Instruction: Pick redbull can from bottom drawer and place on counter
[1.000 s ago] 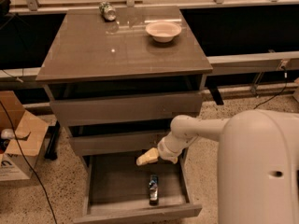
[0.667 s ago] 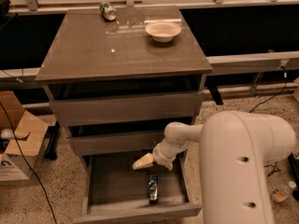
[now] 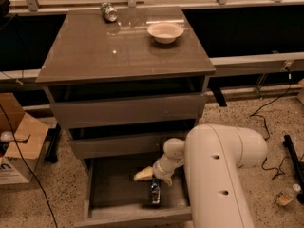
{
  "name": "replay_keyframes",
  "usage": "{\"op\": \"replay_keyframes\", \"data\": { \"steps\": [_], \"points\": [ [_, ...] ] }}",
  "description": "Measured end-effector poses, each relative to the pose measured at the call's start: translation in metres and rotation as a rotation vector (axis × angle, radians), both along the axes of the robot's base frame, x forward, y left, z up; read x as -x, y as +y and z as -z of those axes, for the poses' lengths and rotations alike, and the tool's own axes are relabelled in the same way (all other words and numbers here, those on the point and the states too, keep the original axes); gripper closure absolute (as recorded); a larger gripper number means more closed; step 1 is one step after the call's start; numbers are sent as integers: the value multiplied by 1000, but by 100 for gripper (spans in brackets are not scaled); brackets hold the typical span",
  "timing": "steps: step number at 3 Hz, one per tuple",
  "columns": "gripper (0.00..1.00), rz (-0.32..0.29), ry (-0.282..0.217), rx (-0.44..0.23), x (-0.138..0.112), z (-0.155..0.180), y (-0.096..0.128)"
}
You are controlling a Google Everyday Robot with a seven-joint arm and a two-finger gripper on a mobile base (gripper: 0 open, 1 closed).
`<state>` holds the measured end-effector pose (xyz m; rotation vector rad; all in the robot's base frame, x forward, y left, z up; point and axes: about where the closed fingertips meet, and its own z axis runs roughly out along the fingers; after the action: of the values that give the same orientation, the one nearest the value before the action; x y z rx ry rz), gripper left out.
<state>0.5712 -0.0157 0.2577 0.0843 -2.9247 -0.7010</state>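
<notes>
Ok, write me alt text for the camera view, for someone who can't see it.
The robot's gripper is down inside the open bottom drawer, close beside the redbull can near the drawer's front. On the counter above sit a pale bowl and a second can at the back edge.

Lab-type rm: terrazzo floor (image 3: 61, 189), loose cables (image 3: 273, 106), cardboard box (image 3: 21, 141); gripper (image 3: 145, 175) over bottom drawer (image 3: 114, 196).

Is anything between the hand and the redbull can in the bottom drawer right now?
Nothing. In the camera view the hand hangs inside the bottom drawer right by the redbull can, with no bare drawer floor showing between them.
</notes>
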Motion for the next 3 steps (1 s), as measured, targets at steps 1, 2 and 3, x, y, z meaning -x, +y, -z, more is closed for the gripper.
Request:
{"op": "replay_keyframes", "data": {
  "steps": [1, 2, 3],
  "points": [
    [0, 73, 46, -43, 7, 53, 3],
    [0, 133, 78, -87, 9, 106, -3],
    [0, 135, 77, -87, 8, 108, -3]
  ]
}}
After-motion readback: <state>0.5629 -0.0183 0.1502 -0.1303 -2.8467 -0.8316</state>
